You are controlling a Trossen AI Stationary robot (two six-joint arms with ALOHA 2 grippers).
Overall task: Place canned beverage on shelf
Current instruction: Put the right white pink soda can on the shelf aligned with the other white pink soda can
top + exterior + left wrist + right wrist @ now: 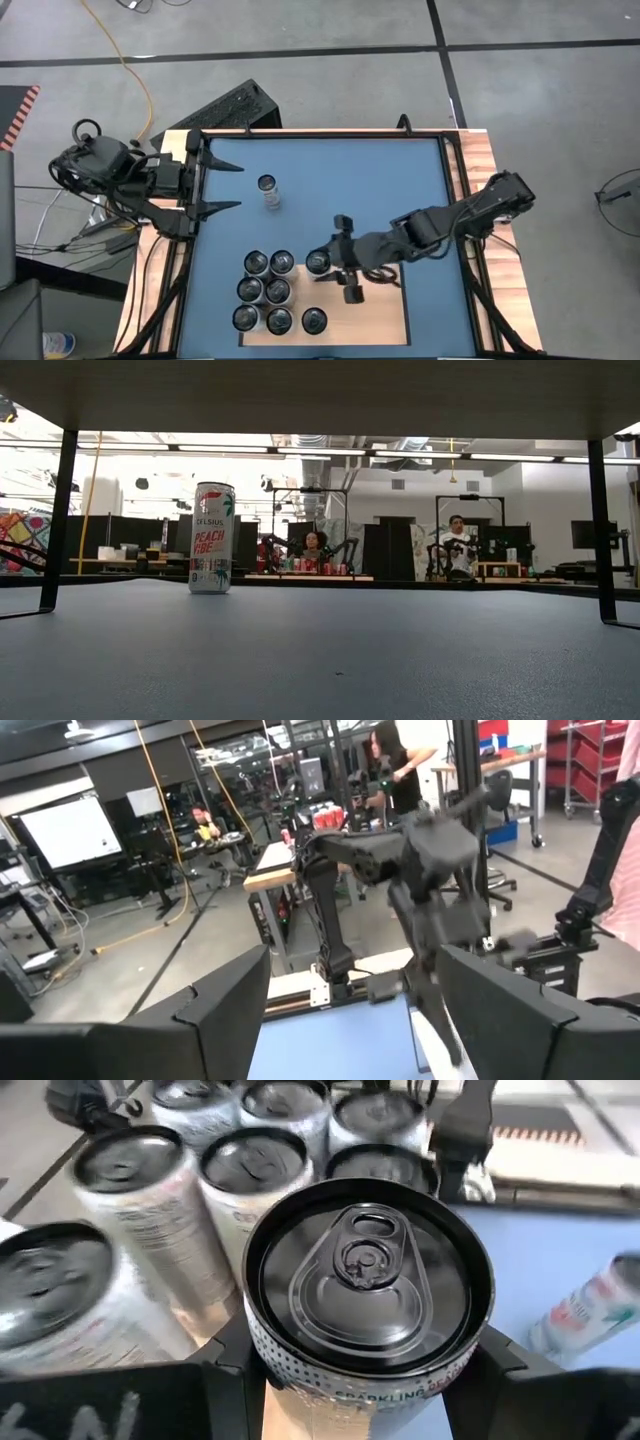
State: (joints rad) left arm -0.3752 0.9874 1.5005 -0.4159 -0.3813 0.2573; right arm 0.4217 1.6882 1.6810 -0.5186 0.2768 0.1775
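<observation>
My right gripper is shut on a black-topped beverage can at the far edge of the shelf, a pale wood panel at the table's near side. Several more cans stand upright in a cluster on the shelf's left part, just left of the held can. One white can stands alone on its base on the blue surface, and it also shows in the low view. My left gripper waits open at the table's left edge, holding nothing. My right gripper pinches the can's side wall just below its top rim between its two fingers, one on each side. The fingers come from the table's right, slanting down. The can stays upright; whether its base rests on the shelf I cannot tell.
A dark metal frame borders the blue surface, with wooden strips along both sides. The shelf's right part is bare wood. People sit at desks in the room beyond the table.
</observation>
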